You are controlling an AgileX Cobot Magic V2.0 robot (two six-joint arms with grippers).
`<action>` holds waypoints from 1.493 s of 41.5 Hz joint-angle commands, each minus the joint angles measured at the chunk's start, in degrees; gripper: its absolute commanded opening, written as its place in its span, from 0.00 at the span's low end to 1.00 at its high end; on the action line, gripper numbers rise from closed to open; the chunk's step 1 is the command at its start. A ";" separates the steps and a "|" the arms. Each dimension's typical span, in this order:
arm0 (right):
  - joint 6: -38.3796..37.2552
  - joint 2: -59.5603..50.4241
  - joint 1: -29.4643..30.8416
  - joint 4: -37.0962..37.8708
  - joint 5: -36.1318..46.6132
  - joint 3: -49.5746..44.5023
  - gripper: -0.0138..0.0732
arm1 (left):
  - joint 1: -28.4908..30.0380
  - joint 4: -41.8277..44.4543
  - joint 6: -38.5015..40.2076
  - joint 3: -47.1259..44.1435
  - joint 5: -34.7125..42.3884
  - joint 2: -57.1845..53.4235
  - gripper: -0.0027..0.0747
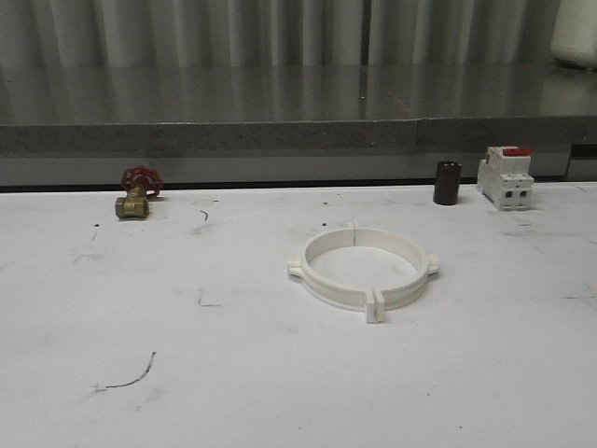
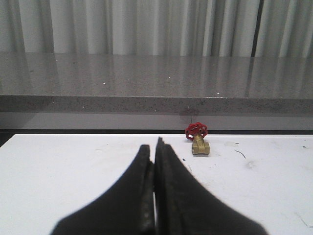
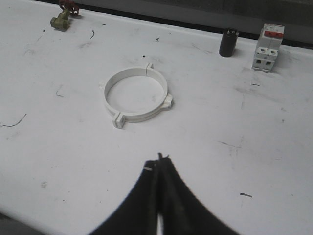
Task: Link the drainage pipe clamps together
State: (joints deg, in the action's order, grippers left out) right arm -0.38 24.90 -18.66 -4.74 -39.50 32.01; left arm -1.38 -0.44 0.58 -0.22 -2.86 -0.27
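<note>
Clamps [image 1: 362, 268] joined as ring on table [image 1: 280, 373]; left tool [image 2: 155, 147] and right tool [image 3: 159, 159] clenched, empty.

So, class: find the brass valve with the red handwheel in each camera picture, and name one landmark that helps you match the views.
Front view: the valve stands at the table's far left edge.
Left wrist view: it stands beyond the shut left pincer, near the table's far edge.
Right wrist view: it is in the upper left corner, partly cut off.
Shared landmark: the table's far edge, right behind the valve.
</note>
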 commanded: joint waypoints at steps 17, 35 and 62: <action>0.38 0.28 0.11 -0.01 3.81 1.39 0.02 | -0.11 -0.12 0.06 -1.31 3.95 -0.72 0.01; 0.68 -13.96 12.81 0.60 18.03 -12.89 0.02 | -0.11 -0.12 0.06 -1.31 3.95 -0.72 0.01; 0.38 -26.41 16.07 0.47 35.78 -33.35 0.02 | -0.11 -0.12 0.06 -1.31 3.95 -0.72 0.01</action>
State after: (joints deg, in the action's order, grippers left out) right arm 0.00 -0.63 -2.83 -4.50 -8.71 -1.53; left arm -1.38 -0.44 0.58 -0.22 -2.90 -0.27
